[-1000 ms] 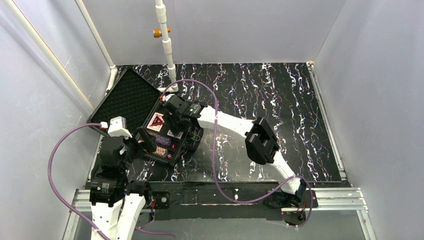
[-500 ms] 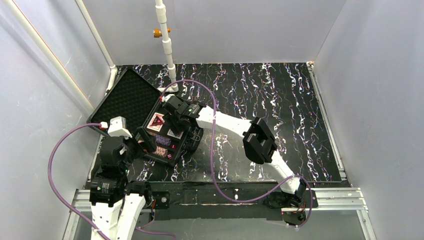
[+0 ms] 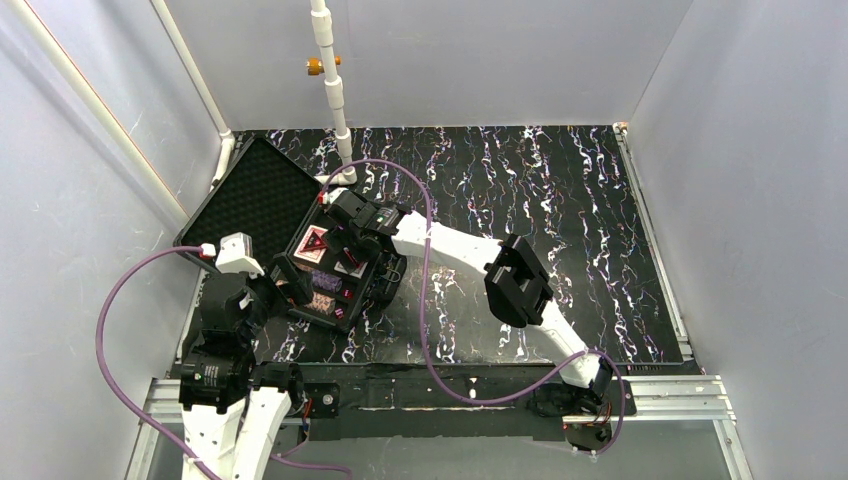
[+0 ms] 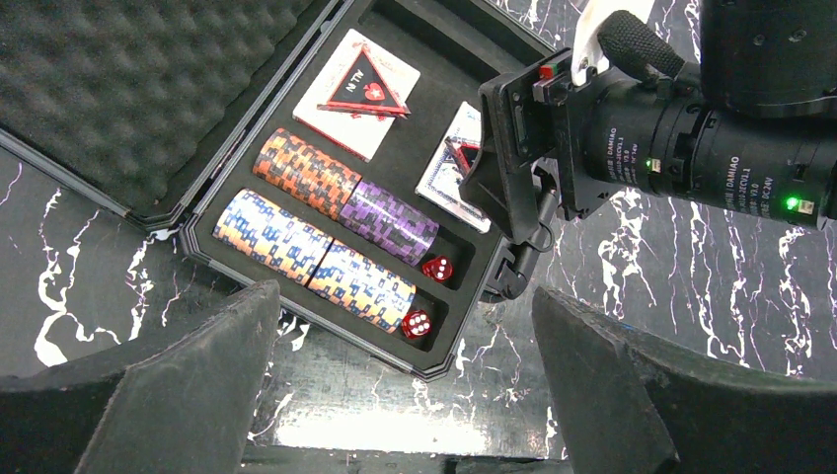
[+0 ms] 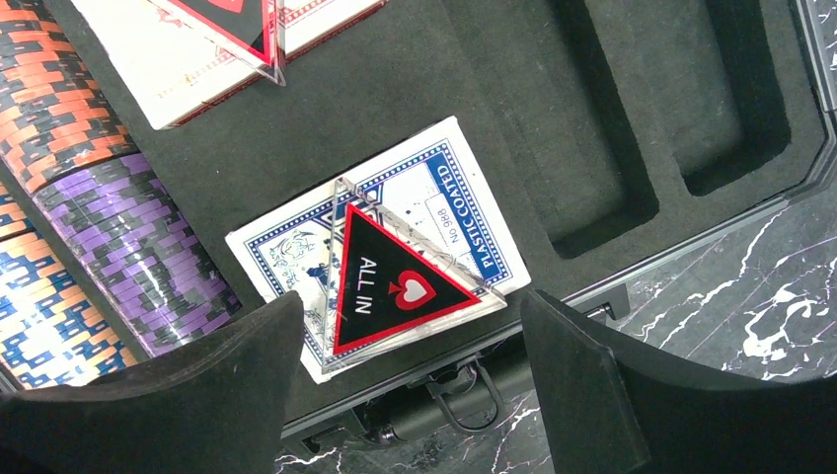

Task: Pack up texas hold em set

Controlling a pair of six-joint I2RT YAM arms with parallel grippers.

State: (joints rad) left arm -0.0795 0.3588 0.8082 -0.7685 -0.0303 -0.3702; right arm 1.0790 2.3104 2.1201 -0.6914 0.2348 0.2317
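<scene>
Now the black hard plastic case (image 4: 419, 109) sits open at the left of the dark marbled tabletop (image 3: 560, 200), and its foam-lined lid (image 4: 118, 89) lies flat behind it. Inside are the orange, purple and blue-white chip stacks (image 4: 306, 173), two tiny red dice (image 4: 437, 269), a red card deck (image 4: 331, 123) with a red triangle (image 4: 365, 84) on top, and a blue card deck (image 5: 464, 207) with an "ALL IN" red triangle (image 5: 390, 281) on top.

The right gripper (image 5: 410, 316) hangs just over that blue deck, jaws wide apart and holding nothing. The left gripper (image 4: 405, 301) waits at the case's near edge, jaws wide apart too.

I think the lid comes next. The right arm should go straight up first so it does not bump the loose triangle. Then push the lid over slowly.
</scene>
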